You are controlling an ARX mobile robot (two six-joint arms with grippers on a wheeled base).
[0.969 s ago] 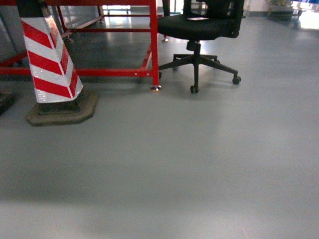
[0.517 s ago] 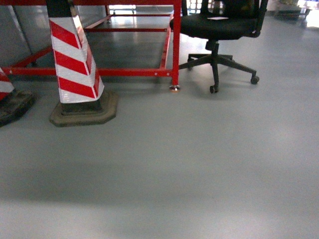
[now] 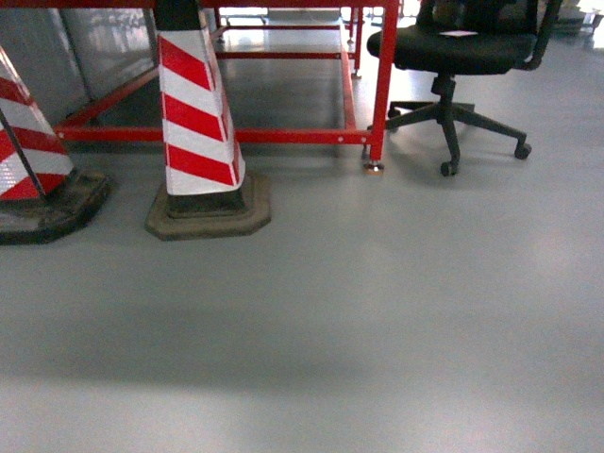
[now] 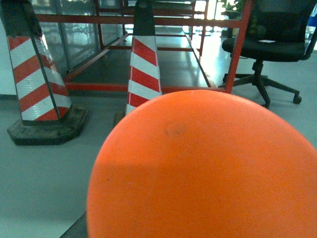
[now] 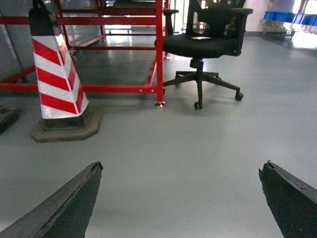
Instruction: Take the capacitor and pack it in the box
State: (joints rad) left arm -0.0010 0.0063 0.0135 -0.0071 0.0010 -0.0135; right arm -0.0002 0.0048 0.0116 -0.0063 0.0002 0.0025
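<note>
Right wrist view: the right gripper (image 5: 181, 198) shows two dark fingers (image 5: 64, 206) at the lower corners of the frame, spread wide apart with nothing between them but bare grey floor (image 5: 173, 144). Left wrist view: a large smooth orange dome (image 4: 203, 168) fills the lower and central field and hides most of the left gripper, so whether its fingers are wide or narrow cannot be told. What the dome is cannot be made out.

Beyond the fingers, in the right wrist view, a red-and-white striped cone (image 5: 57, 79) stands upright on a dark octagonal base, at left. Just behind it runs a red metal frame (image 5: 99, 89), its corner leg ending in a small foot on the floor. A black office chair (image 5: 205, 44) on a five-star castor base stands just right of that leg, with a white slip of paper lying on its seat.

The head view shows a second striped cone (image 3: 28, 142) at the left edge, beside the first, and neither arm.

Neither a capacitor nor the box appears in any view; their position cannot be told.
</note>
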